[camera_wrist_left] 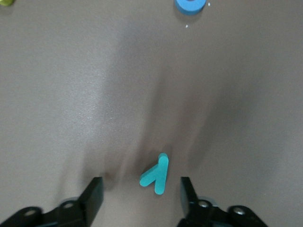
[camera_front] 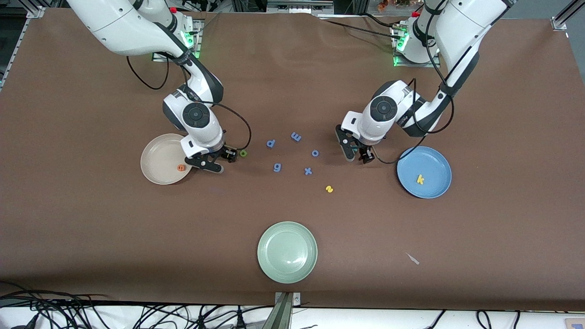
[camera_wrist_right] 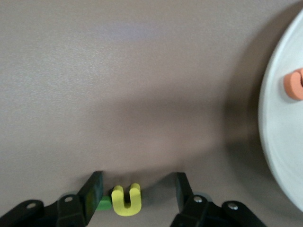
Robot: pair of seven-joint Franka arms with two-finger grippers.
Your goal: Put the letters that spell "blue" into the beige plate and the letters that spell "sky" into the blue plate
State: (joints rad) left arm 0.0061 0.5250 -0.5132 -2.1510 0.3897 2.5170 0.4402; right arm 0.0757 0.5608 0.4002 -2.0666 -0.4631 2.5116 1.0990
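Note:
My left gripper (camera_front: pixel 358 157) (camera_wrist_left: pixel 141 193) is low over the table beside the blue plate (camera_front: pixel 434 160), open, with the teal y (camera_wrist_left: pixel 156 175) lying flat between its fingers, touching neither. The yellow k (camera_front: pixel 420 179) lies in that plate. The yellow s (camera_front: pixel 329 188) rests on the table nearer the front camera. My right gripper (camera_front: pixel 215 162) (camera_wrist_right: pixel 138 187) is open beside the beige plate (camera_front: pixel 157 157) (camera_wrist_right: pixel 279 142), which holds the orange e (camera_front: pixel 182 168) (camera_wrist_right: pixel 296 84). Between its fingers lie the yellow u (camera_wrist_right: pixel 127 200) and a light green piece (camera_wrist_right: pixel 105 204) against one finger. The lime green b (camera_front: pixel 243 153) lies next to this gripper.
Several blue letters are scattered mid-table: p (camera_front: pixel 271 143), m (camera_front: pixel 296 136), o (camera_front: pixel 315 153) (camera_wrist_left: pixel 191 4), g (camera_front: pixel 277 167), x (camera_front: pixel 308 171). A pale green plate (camera_front: pixel 287 251) sits near the table's front edge. A small pale scrap (camera_front: pixel 412 258) lies toward the left arm's end.

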